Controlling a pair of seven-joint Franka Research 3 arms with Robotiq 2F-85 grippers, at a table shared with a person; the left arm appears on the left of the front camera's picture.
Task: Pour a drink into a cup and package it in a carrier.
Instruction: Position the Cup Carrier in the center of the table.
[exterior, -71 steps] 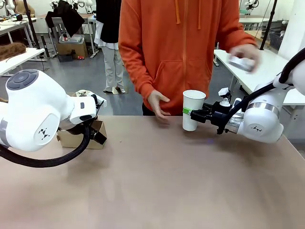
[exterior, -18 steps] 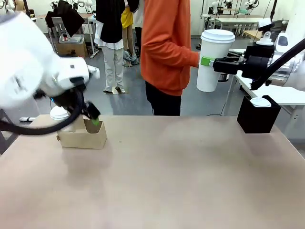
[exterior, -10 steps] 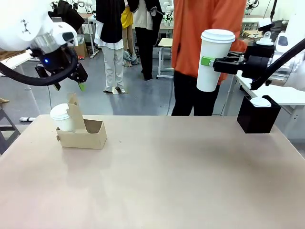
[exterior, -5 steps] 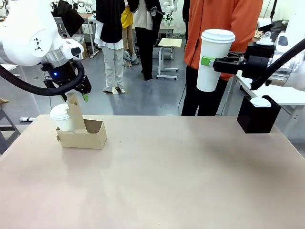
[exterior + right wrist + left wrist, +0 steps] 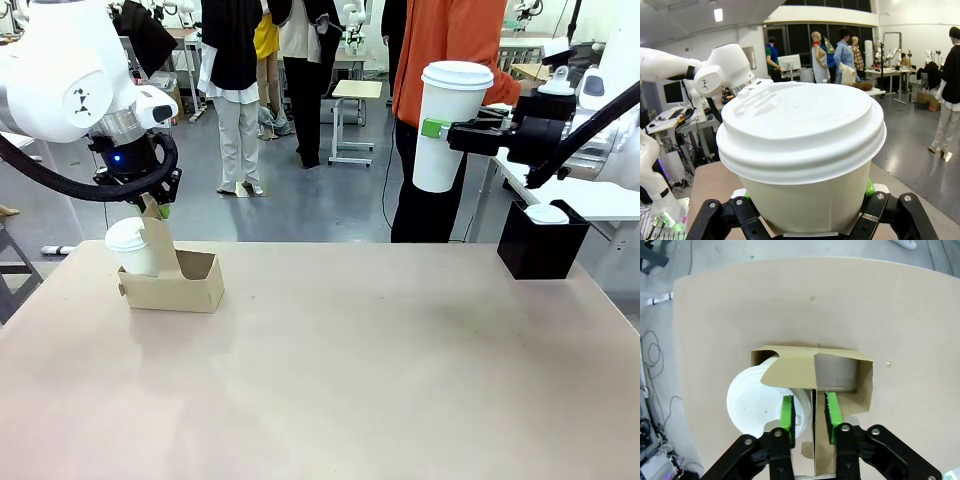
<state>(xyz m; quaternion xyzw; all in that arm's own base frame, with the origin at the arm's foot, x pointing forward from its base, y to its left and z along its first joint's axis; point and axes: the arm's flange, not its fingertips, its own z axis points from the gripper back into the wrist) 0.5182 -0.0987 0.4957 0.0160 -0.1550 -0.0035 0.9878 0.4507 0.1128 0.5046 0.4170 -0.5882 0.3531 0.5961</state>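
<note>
Left gripper [image 5: 809, 412] partly spread, pads [image 5: 787, 412] astride upright handle [image 5: 814, 390] of carrier [image 5: 790, 372], seemingly not touching; right gripper [image 5: 436, 129] pinches lidded cup [image 5: 452, 110] high, well right of empty pocket [image 5: 837, 371].

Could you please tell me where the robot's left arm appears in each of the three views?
Front view: left arm at upper left, with the left gripper just above the carrier.
Left wrist view: left gripper at the bottom edge, fingers either side of the carrier's handle.
Right wrist view: left arm at upper left, behind the lidded cup.
Shared landmark: the tan table.
</note>
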